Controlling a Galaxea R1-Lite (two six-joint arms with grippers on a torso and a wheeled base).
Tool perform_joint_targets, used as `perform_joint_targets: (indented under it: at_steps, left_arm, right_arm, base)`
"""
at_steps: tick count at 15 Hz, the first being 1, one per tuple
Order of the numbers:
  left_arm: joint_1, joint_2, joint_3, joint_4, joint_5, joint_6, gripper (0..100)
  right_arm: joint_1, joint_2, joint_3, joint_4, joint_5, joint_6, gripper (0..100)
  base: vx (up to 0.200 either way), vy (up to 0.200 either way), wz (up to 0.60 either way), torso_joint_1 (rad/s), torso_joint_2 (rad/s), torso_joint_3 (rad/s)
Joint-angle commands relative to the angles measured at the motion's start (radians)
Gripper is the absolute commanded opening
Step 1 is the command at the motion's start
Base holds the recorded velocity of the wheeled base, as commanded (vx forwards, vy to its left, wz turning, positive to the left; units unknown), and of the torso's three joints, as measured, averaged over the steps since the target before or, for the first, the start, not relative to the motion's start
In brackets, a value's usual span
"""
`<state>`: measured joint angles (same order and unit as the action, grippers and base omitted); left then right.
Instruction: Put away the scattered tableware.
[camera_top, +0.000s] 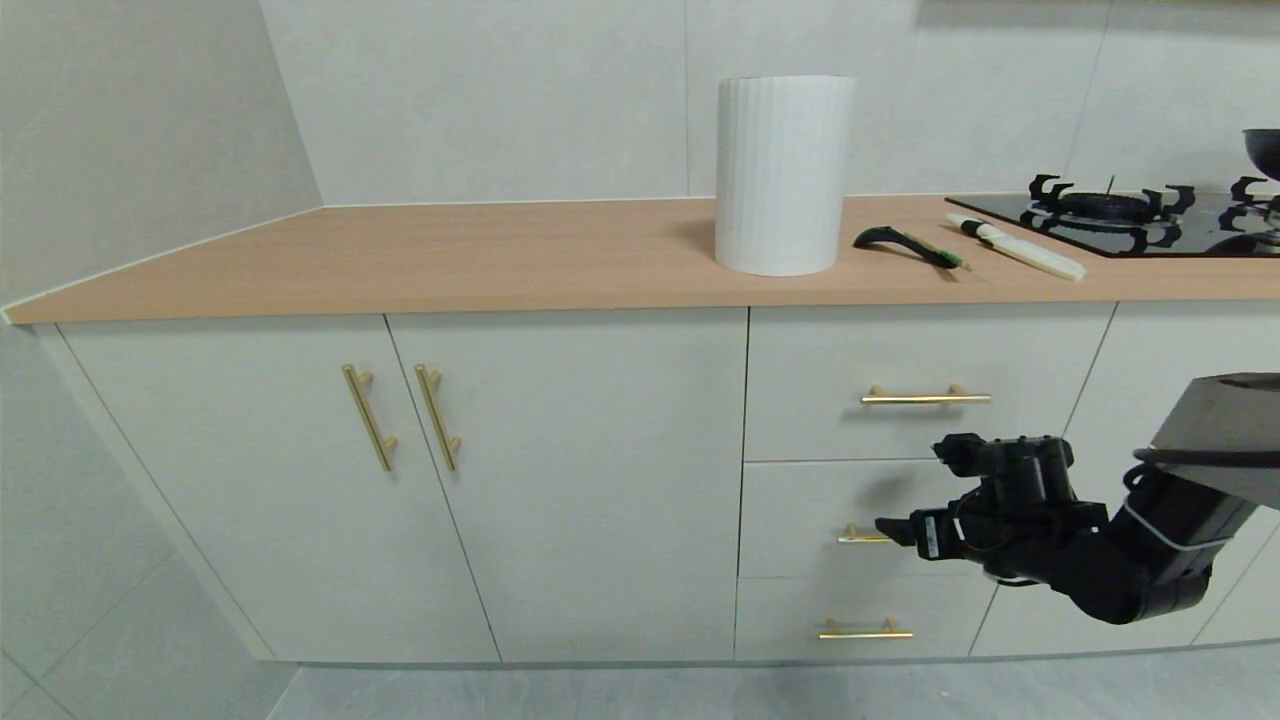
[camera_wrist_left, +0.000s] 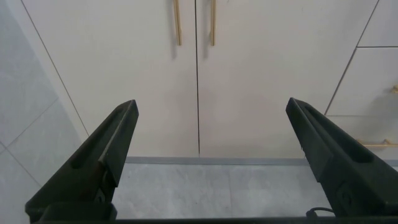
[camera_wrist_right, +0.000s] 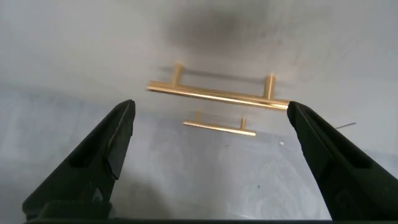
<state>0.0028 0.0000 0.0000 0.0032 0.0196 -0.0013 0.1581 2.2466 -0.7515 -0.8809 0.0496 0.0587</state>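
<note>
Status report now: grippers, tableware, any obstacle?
Left gripper open, empty, facing cabinet doors. Right gripper open, before middle drawer handle. Knife and black utensil lie on counter beside white container. Nothing blocks the handle.

— Where's the right arm (camera_top: 1140, 560)?
— Low on the right, stretched leftward, with the right gripper (camera_top: 912, 490) spread wide.
— And the left gripper (camera_wrist_left: 211, 106)?
— Fingers wide apart too, pointing forward and about level.
</note>
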Motion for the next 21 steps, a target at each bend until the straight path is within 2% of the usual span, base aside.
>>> perform_joint_targets:
  at_steps: [1, 5, 9, 13, 17, 21]
  left_arm:
    - [0.000, 0.000, 0.000, 0.000, 0.000, 0.000, 100]
    - [0.000, 0.000, 0.000, 0.000, 0.000, 0.000, 100]
    - [0.000, 0.002, 0.000, 0.000, 0.000, 0.000, 100]
    - [0.000, 0.002, 0.000, 0.000, 0.000, 0.000, 100]
    - [0.000, 0.000, 0.000, 0.000, 0.000, 0.000, 100]
    - [0.000, 0.000, 0.000, 0.000, 0.000, 0.000, 100]
  right_arm:
    - [0.000, 0.117, -0.022, -0.033, -0.028, 0.006, 100]
    - [0.000, 0.139, -0.023, -0.090, -0.056, 0.009, 100]
    - [0.000, 0.162, -0.062, -0.101, -0.131, 0.013, 100]
    - [0.000, 0.174, -0.094, -0.102, -0.149, 0.053, 100]
    - [0.000, 0.240, -0.170, -0.102, -0.246, 0.052, 100]
    - [0.000, 0.265, -0.177, -0.096, -0.249, 0.049, 100]
  base:
    - [0.000, 0.000, 0.00, 0.000, 0.00, 0.000]
    - [0.000, 0.000, 0.00, 0.000, 0.00, 0.000]
    - [0.000, 0.000, 0.00, 0.000, 0.00, 0.000]
    - [0.000, 0.000, 0.00, 0.000, 0.00, 0.000]
    - [0.000, 0.000, 0.00, 0.000, 0.00, 0.000]
    - [0.000, 0.000, 0.00, 0.000, 0.00, 0.000]
